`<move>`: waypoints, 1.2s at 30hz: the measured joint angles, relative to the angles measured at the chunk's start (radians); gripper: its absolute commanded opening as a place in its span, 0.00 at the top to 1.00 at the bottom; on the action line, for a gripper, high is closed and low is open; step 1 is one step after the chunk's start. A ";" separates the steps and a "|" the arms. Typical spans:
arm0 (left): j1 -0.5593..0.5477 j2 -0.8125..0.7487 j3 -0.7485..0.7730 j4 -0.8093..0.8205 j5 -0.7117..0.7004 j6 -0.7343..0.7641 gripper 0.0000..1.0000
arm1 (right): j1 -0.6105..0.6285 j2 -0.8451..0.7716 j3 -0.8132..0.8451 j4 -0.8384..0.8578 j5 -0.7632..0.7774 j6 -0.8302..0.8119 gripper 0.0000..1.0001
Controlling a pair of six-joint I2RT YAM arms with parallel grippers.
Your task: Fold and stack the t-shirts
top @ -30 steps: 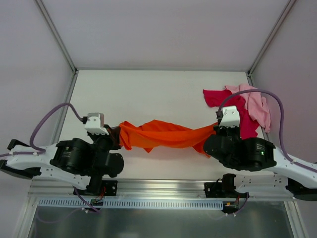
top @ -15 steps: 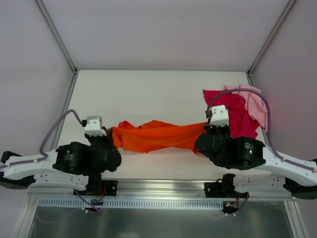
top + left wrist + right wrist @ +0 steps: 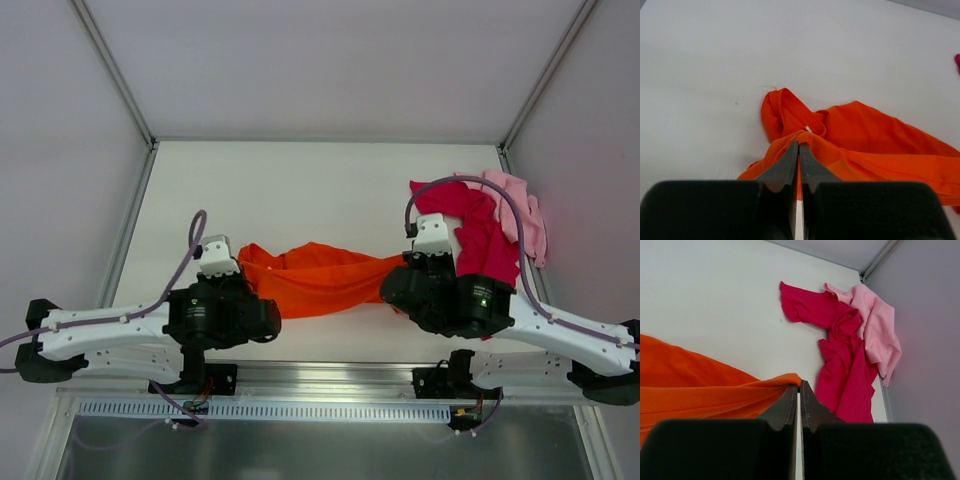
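Observation:
The bright orange t-shirt hangs bunched and stretched between my two grippers near the table's front. My left gripper is shut on its left end; in the left wrist view the jaws pinch a fold of the orange cloth. My right gripper is shut on its right end; in the right wrist view the fingertips pinch an orange edge. The deep magenta-red t-shirt and the light pink t-shirt lie crumpled together at the back right, and both show in the right wrist view.
The white table is walled by grey panels at the back and both sides. A metal rail runs along the near edge by the arm bases. The right wall stands close beside the pink shirt.
My right gripper has moved left and my left gripper has ended a little further right, both still holding the orange shirt. The shirt's span is shorter and it hangs slacker.

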 measured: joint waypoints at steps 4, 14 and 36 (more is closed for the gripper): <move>0.108 -0.116 -0.022 0.221 0.026 0.274 1.00 | -0.070 -0.014 -0.003 -0.022 -0.013 0.026 0.99; 0.702 0.042 -0.038 0.797 0.487 0.871 1.00 | -0.414 0.129 0.063 0.234 -0.198 -0.227 0.99; 1.219 1.106 1.205 0.846 0.901 1.125 1.00 | -0.942 1.057 0.817 0.681 -0.469 -0.580 0.99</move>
